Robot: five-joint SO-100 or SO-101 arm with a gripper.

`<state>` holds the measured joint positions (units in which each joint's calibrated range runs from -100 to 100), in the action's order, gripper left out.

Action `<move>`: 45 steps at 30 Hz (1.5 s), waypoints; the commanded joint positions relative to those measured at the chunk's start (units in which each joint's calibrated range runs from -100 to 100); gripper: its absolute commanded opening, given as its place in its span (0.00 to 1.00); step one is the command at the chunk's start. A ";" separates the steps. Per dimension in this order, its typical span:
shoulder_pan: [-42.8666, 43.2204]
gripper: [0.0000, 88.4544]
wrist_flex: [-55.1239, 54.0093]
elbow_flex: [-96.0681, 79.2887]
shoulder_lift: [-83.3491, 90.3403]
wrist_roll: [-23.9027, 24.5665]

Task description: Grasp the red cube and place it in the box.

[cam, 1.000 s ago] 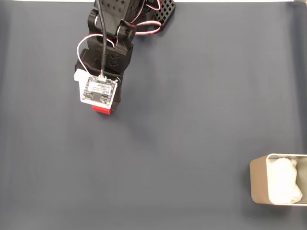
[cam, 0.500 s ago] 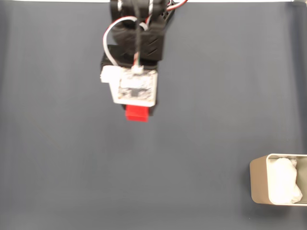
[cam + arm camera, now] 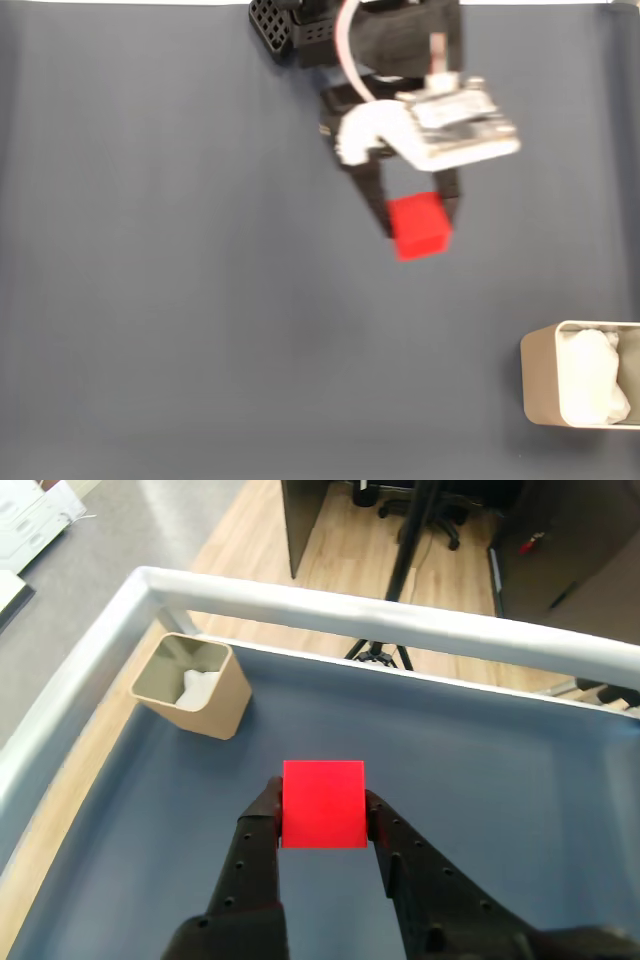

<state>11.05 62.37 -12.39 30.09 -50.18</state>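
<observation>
The red cube [image 3: 418, 226] hangs above the dark mat in the fixed view, clamped between the two black fingers of my gripper [image 3: 416, 218]. In the wrist view the same red cube [image 3: 322, 803] sits squarely between the fingers of the gripper [image 3: 322, 810], lifted off the surface. The beige box [image 3: 545, 385] with white padding inside stands at the lower right edge of the fixed view, well away from the cube. In the wrist view the box [image 3: 194, 687] stands ahead and to the left, near the table's corner.
A dark blue-grey mat [image 3: 180, 330] covers the table. A pale raised rim [image 3: 400, 620] borders the table's far and left sides in the wrist view, with wooden floor and chair legs beyond it.
The arm has swung to the right in the fixed view, carrying the red cube from the upper left toward the middle right, nearer the box. The box has not moved.
</observation>
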 commanded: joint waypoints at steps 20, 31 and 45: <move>12.88 0.00 -7.94 31.46 -28.96 -1.81; 13.09 0.00 -10.49 49.25 -45.43 -2.30; 14.37 0.00 -11.47 62.39 -59.90 -2.05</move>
<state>24.55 52.27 45.03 -29.22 -52.09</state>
